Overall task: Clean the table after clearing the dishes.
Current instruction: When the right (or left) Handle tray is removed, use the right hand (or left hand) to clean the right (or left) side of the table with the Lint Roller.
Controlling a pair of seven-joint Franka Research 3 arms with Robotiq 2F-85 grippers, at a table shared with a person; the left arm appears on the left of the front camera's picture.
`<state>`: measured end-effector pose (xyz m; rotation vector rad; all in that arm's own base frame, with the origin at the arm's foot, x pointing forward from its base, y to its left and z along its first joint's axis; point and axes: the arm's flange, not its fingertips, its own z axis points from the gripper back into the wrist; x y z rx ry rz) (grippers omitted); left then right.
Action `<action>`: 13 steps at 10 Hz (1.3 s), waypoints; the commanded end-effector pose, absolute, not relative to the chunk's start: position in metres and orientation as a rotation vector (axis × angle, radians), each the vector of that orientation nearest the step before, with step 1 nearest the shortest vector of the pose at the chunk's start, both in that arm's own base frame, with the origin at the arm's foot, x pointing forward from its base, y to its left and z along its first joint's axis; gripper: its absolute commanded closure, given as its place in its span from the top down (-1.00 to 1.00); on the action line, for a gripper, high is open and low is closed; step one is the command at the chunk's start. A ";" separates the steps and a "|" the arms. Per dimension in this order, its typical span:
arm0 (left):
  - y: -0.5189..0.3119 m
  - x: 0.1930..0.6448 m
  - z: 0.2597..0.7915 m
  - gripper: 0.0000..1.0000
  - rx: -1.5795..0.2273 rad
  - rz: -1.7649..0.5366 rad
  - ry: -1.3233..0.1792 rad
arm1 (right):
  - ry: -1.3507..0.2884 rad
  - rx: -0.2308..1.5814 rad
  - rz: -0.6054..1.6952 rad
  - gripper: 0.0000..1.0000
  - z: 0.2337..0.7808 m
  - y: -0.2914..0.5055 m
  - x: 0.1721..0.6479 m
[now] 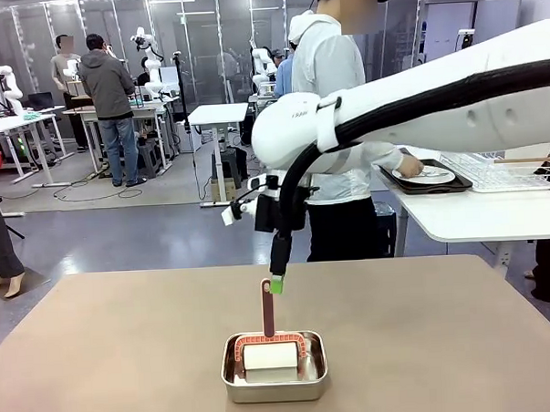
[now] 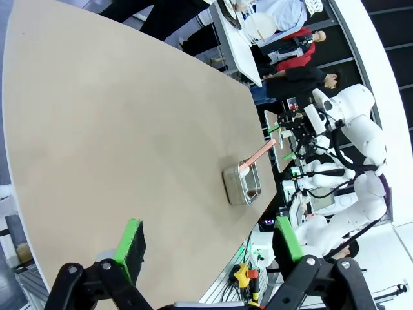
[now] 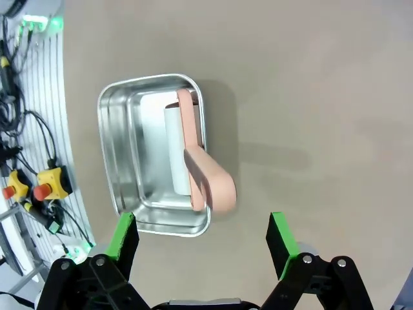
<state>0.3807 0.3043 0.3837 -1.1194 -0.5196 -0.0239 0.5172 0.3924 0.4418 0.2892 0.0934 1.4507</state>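
The tan table point(image 1: 126, 349) holds a small steel pan point(image 1: 274, 379) near its front edge. In the pan lies a white roller point(image 1: 270, 356) whose pink handle point(image 1: 268, 307) stands upright. My right gripper point(image 1: 276, 281) hangs open just above the handle's tip, pointing down. From the right wrist, the handle point(image 3: 210, 184) lies just ahead of the open right gripper point(image 3: 203, 239), over the pan point(image 3: 122, 155). My left gripper point(image 2: 210, 242) is open and holds nothing, high over the table point(image 2: 116, 129), far from the pan point(image 2: 242, 185). A white plate point(image 1: 426, 174) on a dark tray sits on the white side table.
A person stands behind the table with a hand point(image 1: 408, 166) on the plate. A wire rack point(image 1: 497, 170) stands on the white side table point(image 1: 476, 215) at the back right. Emergency-stop buttons point(image 3: 40, 187) and cables lie beyond the table's front edge.
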 end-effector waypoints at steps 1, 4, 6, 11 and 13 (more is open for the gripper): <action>0.306 0.378 0.386 1.00 -1.113 -0.035 -0.528 | 0.140 0.251 1.450 1.00 0.441 0.405 0.522; 0.306 0.378 0.386 1.00 -1.113 -0.035 -0.528 | 0.224 0.244 1.464 1.00 0.420 0.425 0.517; 0.306 0.378 0.386 1.00 -1.113 -0.035 -0.528 | 0.250 0.222 1.454 1.00 0.413 0.432 0.510; 0.306 0.378 0.386 1.00 -1.113 -0.035 -0.528 | 0.261 0.255 1.442 -0.85 0.400 0.433 0.510; 0.306 0.378 0.386 1.00 -1.113 -0.035 -0.528 | 0.255 0.272 1.438 -1.00 0.399 0.432 0.511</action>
